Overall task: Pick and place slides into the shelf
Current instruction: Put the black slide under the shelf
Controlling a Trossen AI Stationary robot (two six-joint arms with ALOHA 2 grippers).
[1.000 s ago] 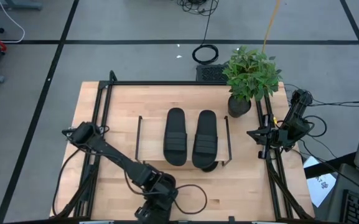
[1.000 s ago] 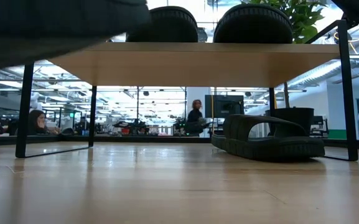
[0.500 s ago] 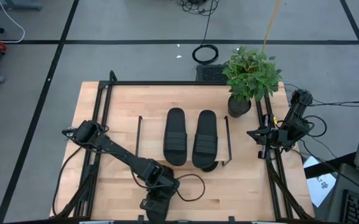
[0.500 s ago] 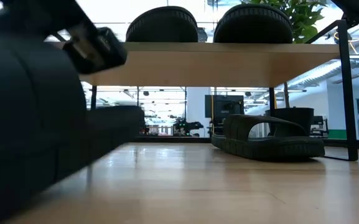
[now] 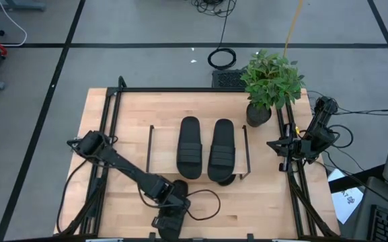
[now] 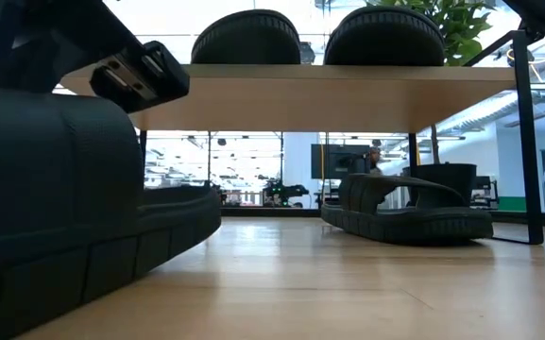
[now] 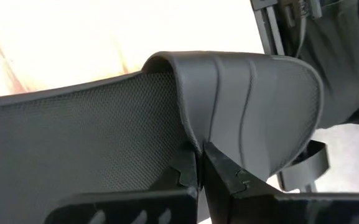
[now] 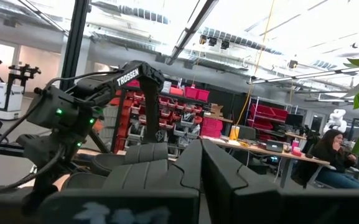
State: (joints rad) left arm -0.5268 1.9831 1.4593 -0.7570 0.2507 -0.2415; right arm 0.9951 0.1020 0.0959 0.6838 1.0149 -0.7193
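Observation:
Two black slides (image 5: 189,148) (image 5: 222,151) lie side by side on the shelf's wooden top (image 5: 163,151); in the low view their ends stick up over the board (image 6: 329,94). Another slide (image 6: 404,212) lies on the table under the shelf's right half. One more slide (image 6: 64,217) sits near the table's front edge, its sole down at the table top, with my left gripper (image 5: 169,218) shut on it. My right gripper (image 5: 284,146) waits shut at the table's right edge, on nothing. My left gripper pinches the edge of the slide's ribbed strap (image 7: 195,137) between its two fingers, beside the dotted footbed (image 7: 73,137). It comes steeply from above. The slide's sole lies low along the table near the front edge; whether it rests there, I cannot tell.
A potted plant (image 5: 271,84) stands at the table's far right corner, behind the shelf. Thin black shelf legs (image 6: 36,170) (image 6: 529,142) stand at both sides. Bare table shows under the shelf's left half (image 6: 244,231). Black rails (image 5: 106,134) run along the table's sides.
My left gripper has come down toward the table near its front edge and turned at the wrist, still shut on the slide. The slide has sunk from above the low view to table height, its sole now along the table top.

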